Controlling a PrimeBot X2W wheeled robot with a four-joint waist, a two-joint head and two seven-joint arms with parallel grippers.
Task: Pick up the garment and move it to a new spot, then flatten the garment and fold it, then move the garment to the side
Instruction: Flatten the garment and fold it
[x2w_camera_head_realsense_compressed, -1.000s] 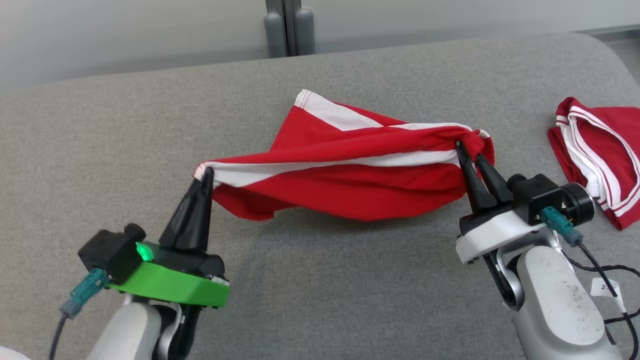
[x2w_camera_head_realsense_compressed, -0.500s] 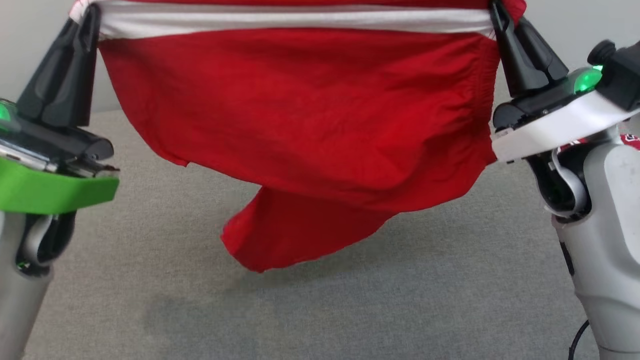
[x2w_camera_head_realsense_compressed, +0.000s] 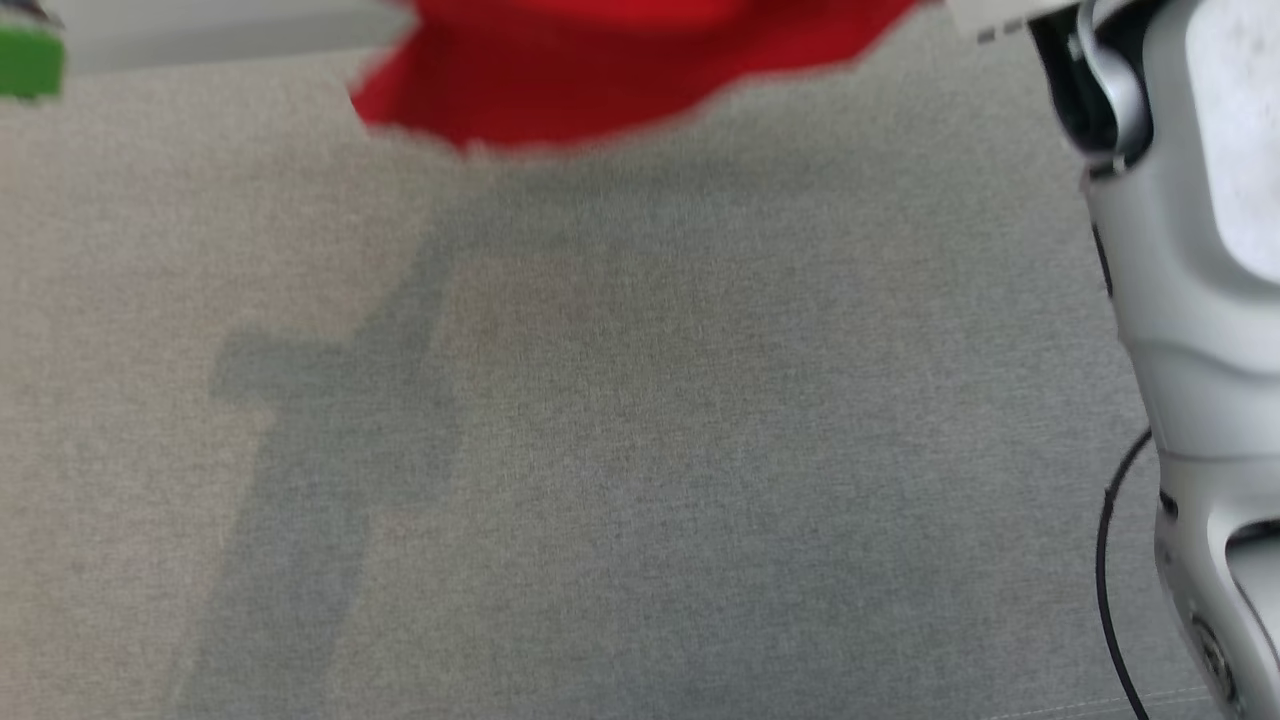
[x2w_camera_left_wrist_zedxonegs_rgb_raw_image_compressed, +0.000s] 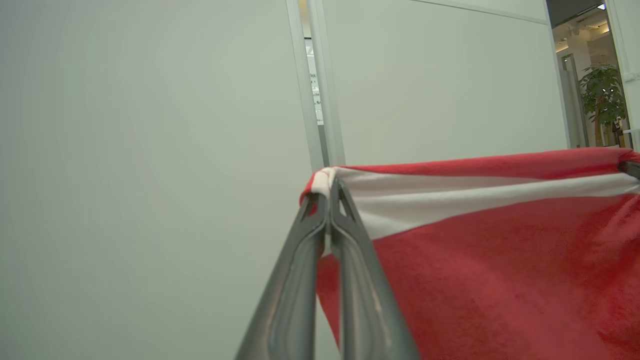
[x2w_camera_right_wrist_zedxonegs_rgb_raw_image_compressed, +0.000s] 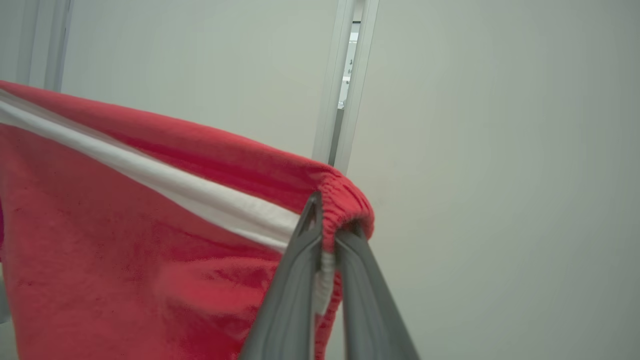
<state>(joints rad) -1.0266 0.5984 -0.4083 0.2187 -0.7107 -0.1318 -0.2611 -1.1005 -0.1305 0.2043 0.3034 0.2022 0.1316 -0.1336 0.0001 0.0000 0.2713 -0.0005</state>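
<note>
The garment (x2w_camera_head_realsense_compressed: 620, 75) is red cloth with a white stripe, held up in the air between both arms; in the head view its blurred lower edge hangs at the top, clear of the grey table (x2w_camera_head_realsense_compressed: 640, 450). In the left wrist view my left gripper (x2w_camera_left_wrist_zedxonegs_rgb_raw_image_compressed: 327, 187) is shut on the garment (x2w_camera_left_wrist_zedxonegs_rgb_raw_image_compressed: 500, 260) at a white-striped corner. In the right wrist view my right gripper (x2w_camera_right_wrist_zedxonegs_rgb_raw_image_compressed: 330, 222) is shut on the gathered red edge of the garment (x2w_camera_right_wrist_zedxonegs_rgb_raw_image_compressed: 125, 240). The cloth stretches taut between the two grips. My pale right forearm (x2w_camera_head_realsense_compressed: 1190, 250) rises along the head view's right edge.
A green part of the left wrist (x2w_camera_head_realsense_compressed: 30, 62) peeks in at the head view's top left. The arms cast a shadow (x2w_camera_head_realsense_compressed: 330, 400) on the grey table. Pale wall panels (x2w_camera_left_wrist_zedxonegs_rgb_raw_image_compressed: 150, 150) with a narrow gap stand behind, and a plant (x2w_camera_left_wrist_zedxonegs_rgb_raw_image_compressed: 602, 95) far right.
Both arms have lifted the garment off the table and kept rising; the grippers have left the top of the head view, and only the garment's lower edge remains there.
</note>
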